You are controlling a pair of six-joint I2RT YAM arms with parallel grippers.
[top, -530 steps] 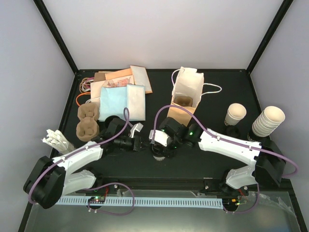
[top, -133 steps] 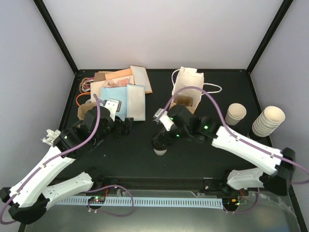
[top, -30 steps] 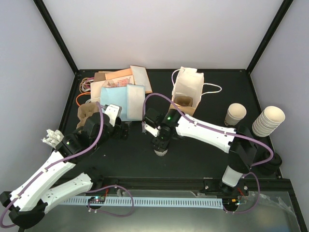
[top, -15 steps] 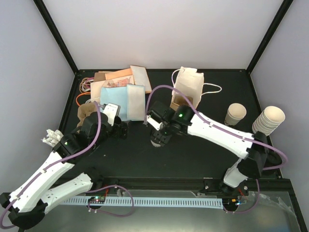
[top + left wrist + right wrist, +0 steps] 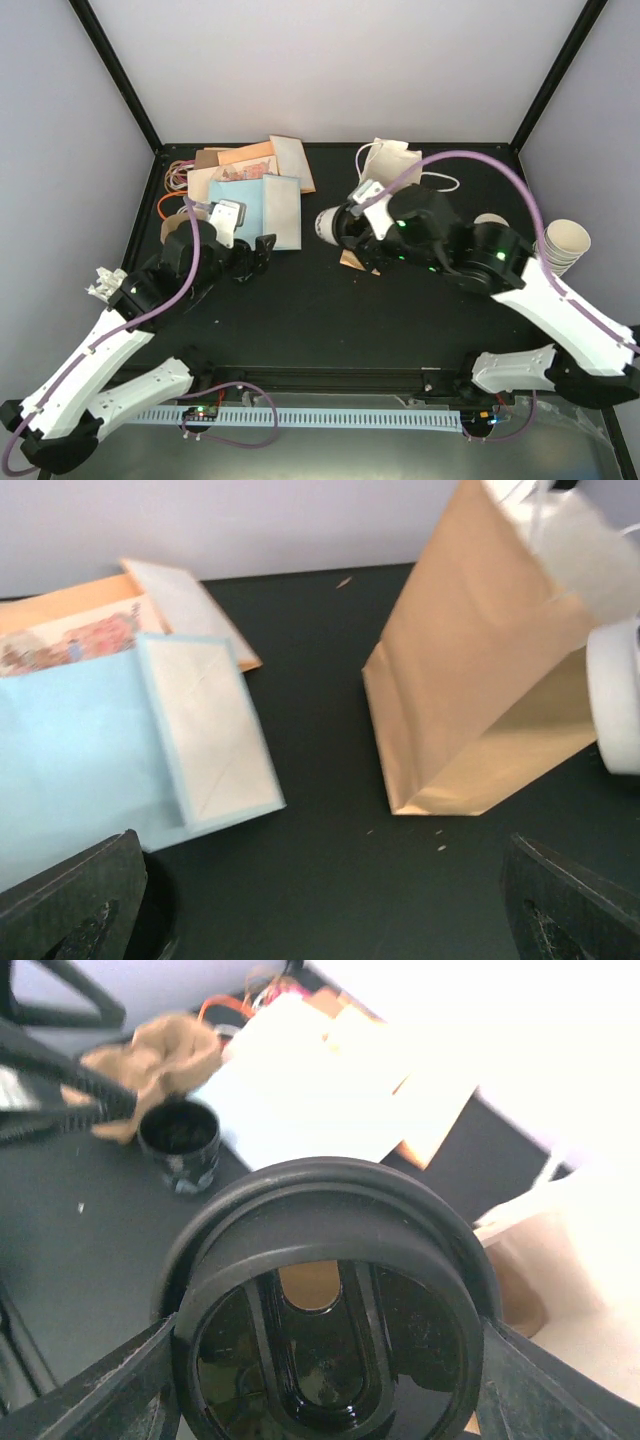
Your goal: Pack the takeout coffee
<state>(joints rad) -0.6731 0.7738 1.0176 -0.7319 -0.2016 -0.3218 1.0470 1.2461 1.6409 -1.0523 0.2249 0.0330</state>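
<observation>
- Black tabletop boxed in by pale walls. A paper bag stands at the middle of the far edge, envelopes crowd the far-left corner, and stacked cream cups sit at the right edge.
- Just changed: the takeout coffee is off the table. Half a second ago it stood mid-surface under the right arm. Now it hangs in the air just beside the bag's left side. Its white body shows sideways from overhead, so it looks tilted.
- Right gripper is clenched on the cup. In the wrist view the black lid fills the frame, with a finger on either side.
- Left gripper is spread wide, grasps nothing, and sits near the envelopes, much as a second ago.
- Meaning: the pick-up looks done. Lowering the cup into the bag remains, and righting it first seems wise.
- Against the oldest frame, the left arm has drawn away from the cup toward the left edge.
</observation>
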